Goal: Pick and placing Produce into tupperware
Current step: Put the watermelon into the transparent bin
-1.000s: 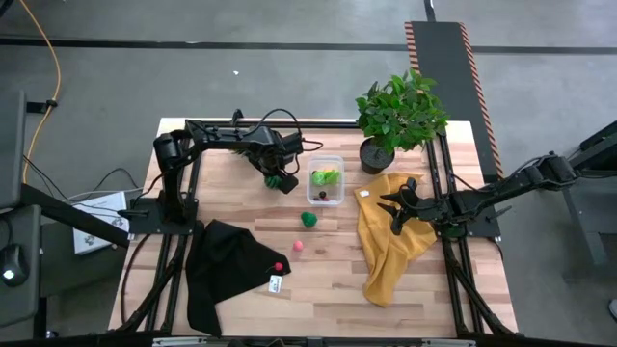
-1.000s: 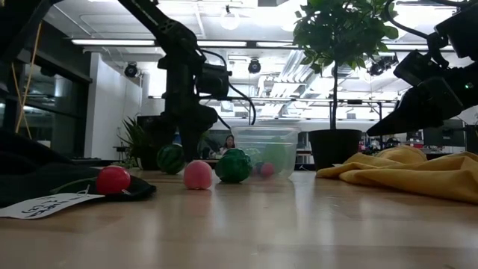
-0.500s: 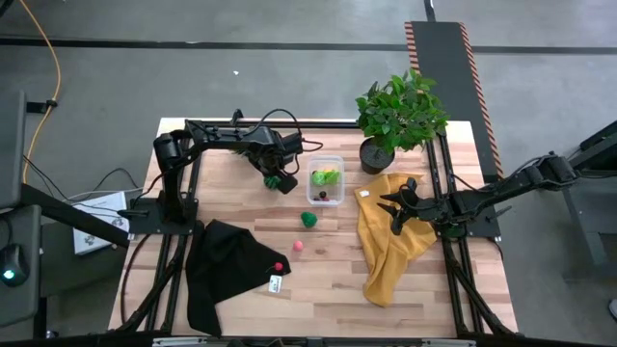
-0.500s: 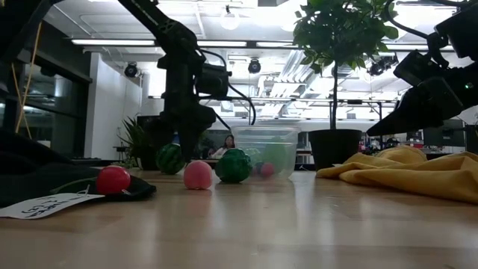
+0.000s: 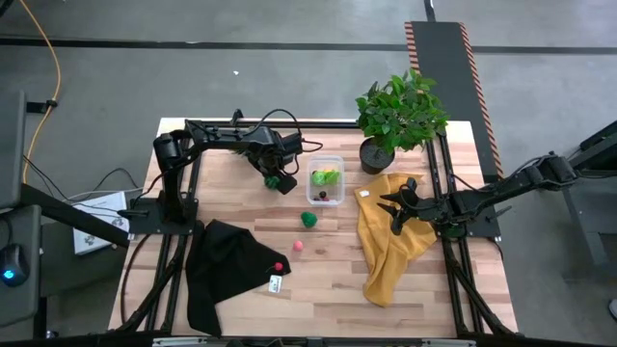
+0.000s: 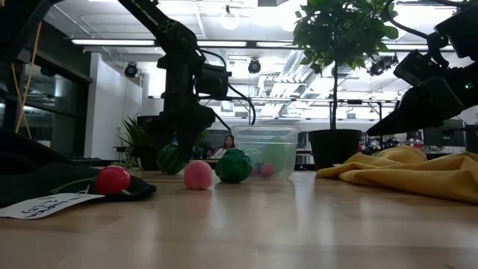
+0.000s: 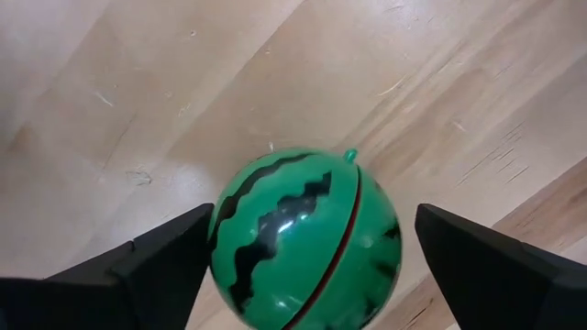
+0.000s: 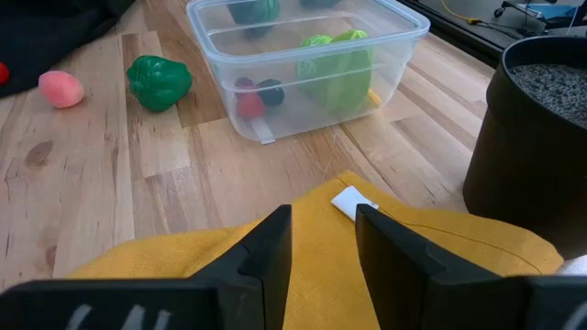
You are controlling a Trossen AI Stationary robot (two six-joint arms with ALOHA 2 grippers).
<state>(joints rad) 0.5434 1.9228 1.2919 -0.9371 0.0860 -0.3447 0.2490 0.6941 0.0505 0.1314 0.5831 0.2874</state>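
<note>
A striped dark-green melon (image 7: 307, 243) lies on the wooden table left of the tupperware (image 5: 325, 180). My left gripper (image 7: 314, 215) points down over it, open, one finger on each side. The clear tupperware (image 8: 303, 55) holds light-green, yellow, red and dark pieces. A green piece (image 5: 308, 220) and a pink piece (image 5: 298, 246) lie on the bare wood in front of it. A red piece (image 5: 279, 267) rests on the black cloth (image 5: 227, 270). My right gripper (image 8: 323, 243) hovers over the yellow cloth (image 5: 390, 246), its fingers a little apart with nothing between them. My left gripper stands astride the melon from above. One finger (image 7: 170, 261) is right against the melon's side (image 7: 220, 252), and I cannot tell whether it touches. The other finger (image 7: 477, 266) stands clear of it. The melon rests on the table.
A potted plant (image 5: 397, 116) stands at the far right, close behind the yellow cloth and beside the tupperware. A white tag (image 5: 275, 283) lies at the black cloth's edge. Bare wood stretches along the table's near middle.
</note>
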